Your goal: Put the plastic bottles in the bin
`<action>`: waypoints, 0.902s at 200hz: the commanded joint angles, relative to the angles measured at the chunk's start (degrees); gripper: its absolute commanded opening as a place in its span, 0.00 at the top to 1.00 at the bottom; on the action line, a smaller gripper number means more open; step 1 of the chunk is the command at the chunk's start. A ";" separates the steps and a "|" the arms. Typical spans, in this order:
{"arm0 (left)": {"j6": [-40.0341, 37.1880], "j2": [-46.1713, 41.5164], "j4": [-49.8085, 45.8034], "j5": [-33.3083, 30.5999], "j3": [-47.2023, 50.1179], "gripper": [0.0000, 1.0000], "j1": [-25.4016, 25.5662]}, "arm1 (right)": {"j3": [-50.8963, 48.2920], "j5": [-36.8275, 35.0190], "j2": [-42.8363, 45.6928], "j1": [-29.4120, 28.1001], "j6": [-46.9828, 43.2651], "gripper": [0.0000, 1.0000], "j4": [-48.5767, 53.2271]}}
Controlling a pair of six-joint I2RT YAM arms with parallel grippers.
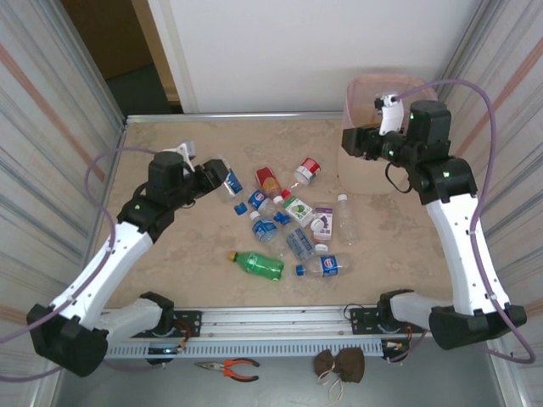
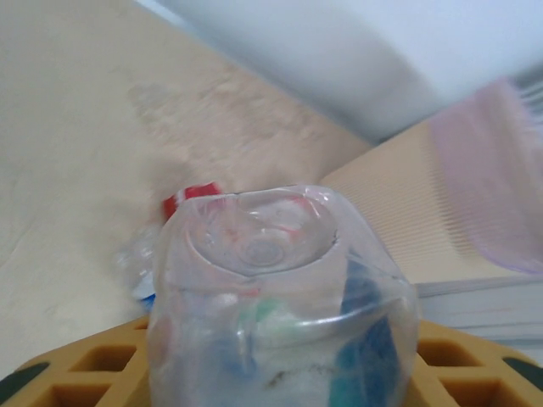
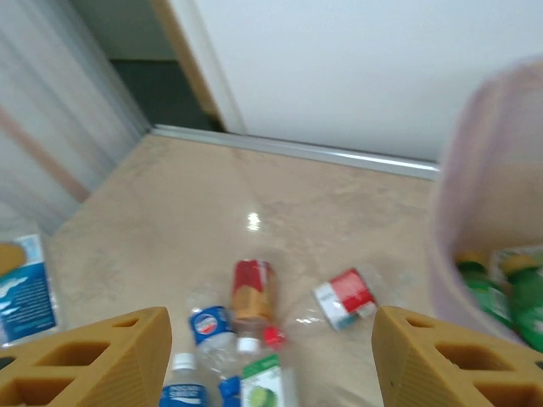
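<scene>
My left gripper [image 1: 216, 180] is shut on a clear plastic bottle [image 1: 229, 181] with a blue label, at the left of the table. In the left wrist view that bottle [image 2: 280, 297] sits base-up between the orange fingers [image 2: 93, 369]. Several more bottles lie mid-table: a green one [image 1: 259, 264], an orange-brown one [image 1: 270, 181], a red-labelled one [image 1: 307, 170] and a clear one [image 1: 344, 217]. The pale pink bin [image 1: 386, 106] stands at the back right. My right gripper [image 1: 351, 141] hovers open and empty beside the bin's left side. In the right wrist view the gripper [image 3: 271, 365] faces the pile, with green bottles [image 3: 488, 292] inside the bin [image 3: 484, 170].
Ribbed side walls enclose the table left and right, and a white wall stands at the back. Pliers [image 1: 229, 367] and a brown pouch [image 1: 339, 365] lie in front of the base rail. Bare tabletop lies along the back and left.
</scene>
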State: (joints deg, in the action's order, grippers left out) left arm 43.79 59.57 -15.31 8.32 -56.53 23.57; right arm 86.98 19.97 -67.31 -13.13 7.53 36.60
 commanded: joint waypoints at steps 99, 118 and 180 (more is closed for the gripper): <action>-1.79 -3.98 11.55 12.41 -2.42 0.54 -0.37 | -8.54 -14.64 -2.57 -36.22 -3.08 0.28 -18.97; -1.46 -3.69 11.55 13.45 -2.82 0.54 -0.37 | -7.18 -15.46 -5.82 -38.87 -2.66 0.25 -20.42; -0.64 -3.74 12.49 13.97 -3.22 0.54 -0.41 | -2.69 -13.80 -14.25 -39.83 1.33 0.15 -24.42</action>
State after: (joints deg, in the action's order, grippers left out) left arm 42.46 56.03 -5.65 20.97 -57.60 23.57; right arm 80.60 6.00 -79.66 -52.82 7.27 15.77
